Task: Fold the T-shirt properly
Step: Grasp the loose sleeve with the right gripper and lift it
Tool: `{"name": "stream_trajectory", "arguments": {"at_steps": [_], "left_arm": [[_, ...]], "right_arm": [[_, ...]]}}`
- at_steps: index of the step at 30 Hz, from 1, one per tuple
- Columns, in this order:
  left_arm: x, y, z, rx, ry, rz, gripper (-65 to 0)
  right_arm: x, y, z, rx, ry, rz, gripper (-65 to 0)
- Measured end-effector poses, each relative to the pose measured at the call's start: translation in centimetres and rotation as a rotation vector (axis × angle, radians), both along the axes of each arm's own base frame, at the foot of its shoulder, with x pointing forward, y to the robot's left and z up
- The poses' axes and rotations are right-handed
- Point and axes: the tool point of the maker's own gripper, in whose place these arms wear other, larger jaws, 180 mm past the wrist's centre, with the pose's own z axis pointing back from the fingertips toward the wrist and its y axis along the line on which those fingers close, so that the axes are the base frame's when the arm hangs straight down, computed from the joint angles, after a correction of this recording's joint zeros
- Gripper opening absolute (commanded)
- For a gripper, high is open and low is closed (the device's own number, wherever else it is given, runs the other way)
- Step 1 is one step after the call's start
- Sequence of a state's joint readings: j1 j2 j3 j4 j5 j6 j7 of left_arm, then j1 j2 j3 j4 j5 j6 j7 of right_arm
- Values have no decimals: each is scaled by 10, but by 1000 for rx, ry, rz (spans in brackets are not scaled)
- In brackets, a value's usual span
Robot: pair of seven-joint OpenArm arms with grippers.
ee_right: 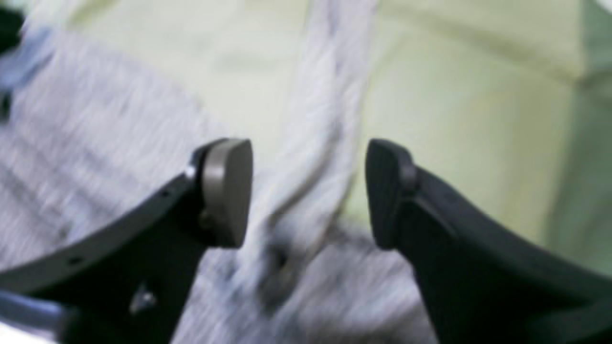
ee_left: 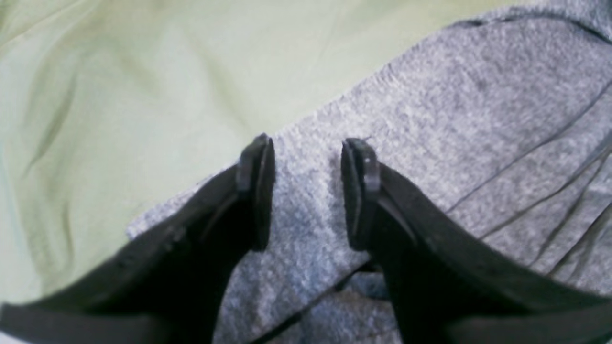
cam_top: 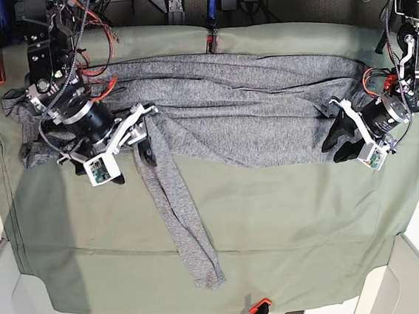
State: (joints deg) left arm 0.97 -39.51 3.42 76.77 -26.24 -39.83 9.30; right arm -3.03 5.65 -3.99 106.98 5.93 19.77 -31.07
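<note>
**Shirt lying in a long band, one strip trailing toward six o'clock**

The T-shirt [cam_top: 221,119] is lying on the green-covered worktop [cam_top: 291,231] as a long band running from nine to three o'clock across the far half in the base view. A narrow strip [cam_top: 176,212] of it is trailing from a little to the nine-o'clock side of the band's middle down toward six o'clock, so the shirt's long axis is running side to side while this strip is crossing it.

The right gripper [cam_top: 137,138] is hovering at the root of that strip, with its jaws standing wide. In its wrist view the strip is passing between the pads [ee_right: 224,191] without being pinched, though the picture is blurred.

The left gripper [cam_top: 341,135] is sitting at the band's three-o'clock end. Its jaws are standing partly apart over the shirt's edge [ee_left: 315,200], gripping nothing; whether the tips are touching the cloth I cannot tell.

In my judgement the right arm is the nearer one to the trailing strip, which is lying at six o'clock from its jaws and probably needs bringing onto the band.
</note>
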Motion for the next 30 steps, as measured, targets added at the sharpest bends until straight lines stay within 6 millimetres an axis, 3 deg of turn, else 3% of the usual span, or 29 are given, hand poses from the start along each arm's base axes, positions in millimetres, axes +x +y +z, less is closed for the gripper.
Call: {"name": "stream_trajectory", "arguments": {"at_steps": [3,5,8,13,17,22,25,30], "left_arm": [[-1,1,-3,12,18,2,-389],[-4,3,-7,24,35,2,-389],[-4,2,-6,17,37,3,-389],[-3,1,-5,-2,36,8,-389],[-4,1,-6,3,43,9,-389],[-7,3,-11,20,74,12,-389],[-7,3,-11,17,73,12,-389],[-6,0,-10,-2,71,16,-389]], "right_arm": [[23,-5,14,12,-40,-42,-277],[37,-11,11,13,-33,-94,-277],[60,-10,-12,10,25,-131,-277],[96,14,-49,44,150,-128,-277],[118,19,-69,-19,217,-144,-277],[117,19,-99,-36,311,-154,-277],[116,20,-104,-32,321,-154,-286],[116,20,-105,-23,321,-155,-482]]}}
